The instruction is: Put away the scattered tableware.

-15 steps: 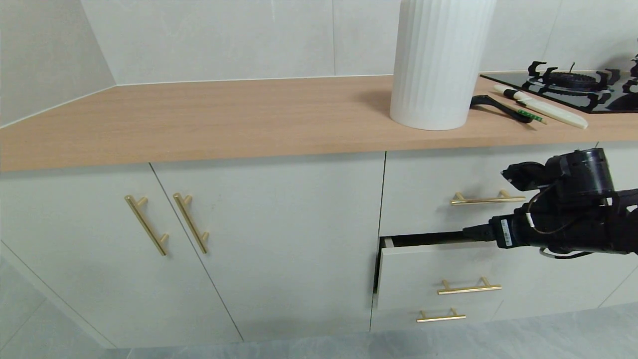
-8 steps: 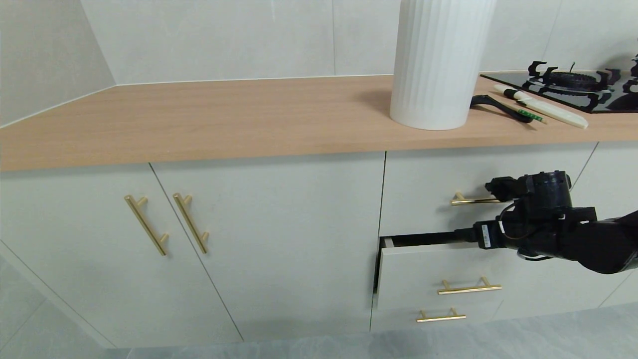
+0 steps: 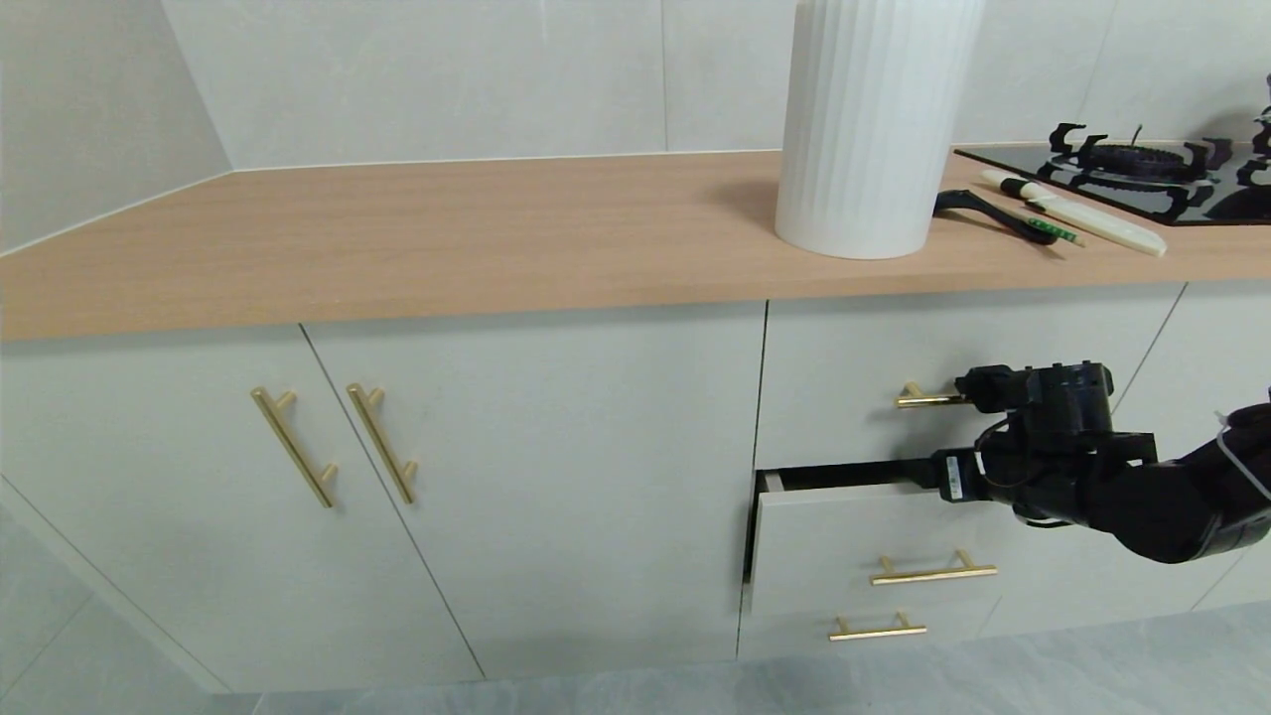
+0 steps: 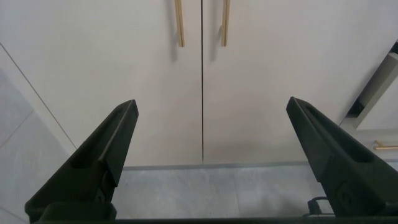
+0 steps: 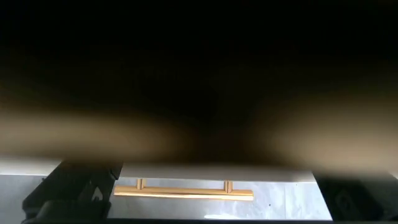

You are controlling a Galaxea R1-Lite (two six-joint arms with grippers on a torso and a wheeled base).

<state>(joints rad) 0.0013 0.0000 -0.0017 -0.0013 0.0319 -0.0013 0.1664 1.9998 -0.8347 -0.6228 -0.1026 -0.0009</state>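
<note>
Head view: right gripper [image 3: 921, 466] pokes into open drawer [image 3: 854, 541].

Before me, a wooden countertop [image 3: 447, 238] runs along pale grey tiled walls [image 3: 447, 79]. Below it are light cabinet doors [image 3: 556, 477] with brass bar handles [image 3: 293, 447]. The floor [image 3: 894, 680] is grey tile.

Upper right of the frame, on the table [image 3: 397, 238], a tall container [image 3: 874, 129] stands left of utensils [image 3: 1077, 212] and hob [image 3: 1142, 169]; lower right, an ajar drawer [image 3: 854, 536] beside cabinet doors [image 3: 397, 497].
</note>
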